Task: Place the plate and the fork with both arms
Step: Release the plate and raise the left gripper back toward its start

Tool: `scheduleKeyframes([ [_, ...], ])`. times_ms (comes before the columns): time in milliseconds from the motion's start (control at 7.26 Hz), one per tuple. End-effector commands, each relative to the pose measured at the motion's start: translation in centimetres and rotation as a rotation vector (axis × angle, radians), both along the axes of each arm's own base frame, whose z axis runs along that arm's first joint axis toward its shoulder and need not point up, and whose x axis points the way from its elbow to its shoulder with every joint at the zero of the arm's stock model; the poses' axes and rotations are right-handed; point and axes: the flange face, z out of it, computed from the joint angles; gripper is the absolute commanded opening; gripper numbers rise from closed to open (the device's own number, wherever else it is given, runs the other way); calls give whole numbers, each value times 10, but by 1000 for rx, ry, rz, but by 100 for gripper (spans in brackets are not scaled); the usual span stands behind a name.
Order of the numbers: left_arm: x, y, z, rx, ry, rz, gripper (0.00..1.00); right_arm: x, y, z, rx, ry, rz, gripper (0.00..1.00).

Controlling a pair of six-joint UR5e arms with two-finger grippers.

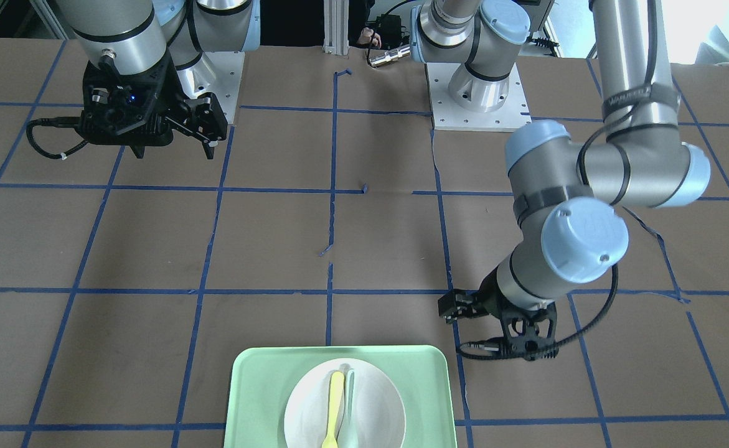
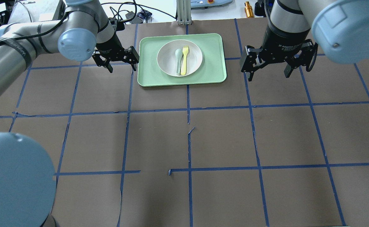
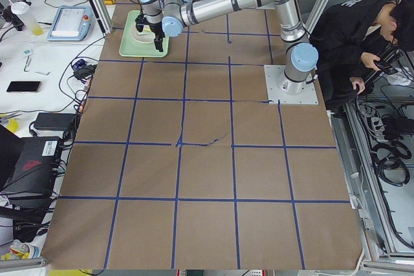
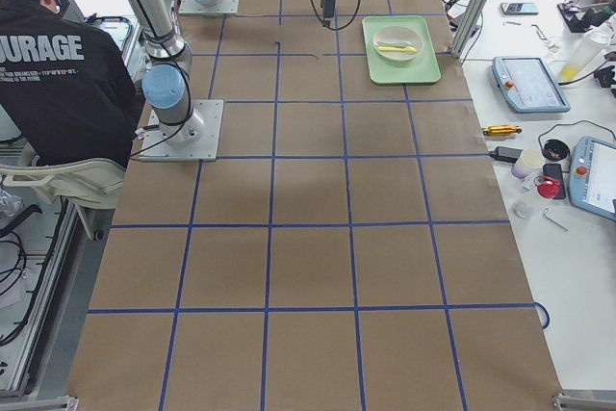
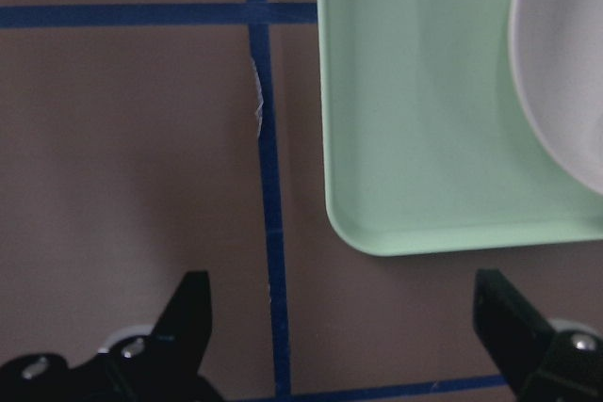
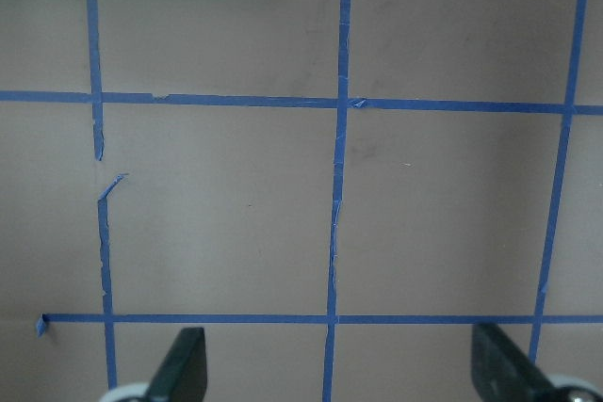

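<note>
Plate (image 2: 167,58), round off-white, bears the pale-yellow fork (image 2: 184,61); left pincer (image 2: 123,67) and right pincer (image 2: 268,75) gape empty.

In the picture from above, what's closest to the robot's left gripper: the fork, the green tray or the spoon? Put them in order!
Starting from the left gripper:
1. Green tray: its edge is right beside the gripper.
2. Spoon: lying on the plate, on the gripper's side.
3. Fork: on the plate too, just past the spoon.

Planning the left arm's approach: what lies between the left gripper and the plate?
Overhead view: only a strip of bare table and the tray's green floor separate left gripper from plate.
</note>
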Motion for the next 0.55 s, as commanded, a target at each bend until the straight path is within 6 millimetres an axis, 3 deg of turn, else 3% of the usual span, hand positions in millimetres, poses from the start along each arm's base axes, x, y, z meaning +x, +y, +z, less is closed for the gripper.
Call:
scheduleKeyframes([
  [0,-4,87,70,-14,-15,43,100,0,0,0,0,0,0,100],
  [138,-5,114,100,-25,-18,105,100,0,0,0,0,0,-1,100],
  [413,-7,139,158,-93,-13,126,100,0,0,0,2,0,0,100],
])
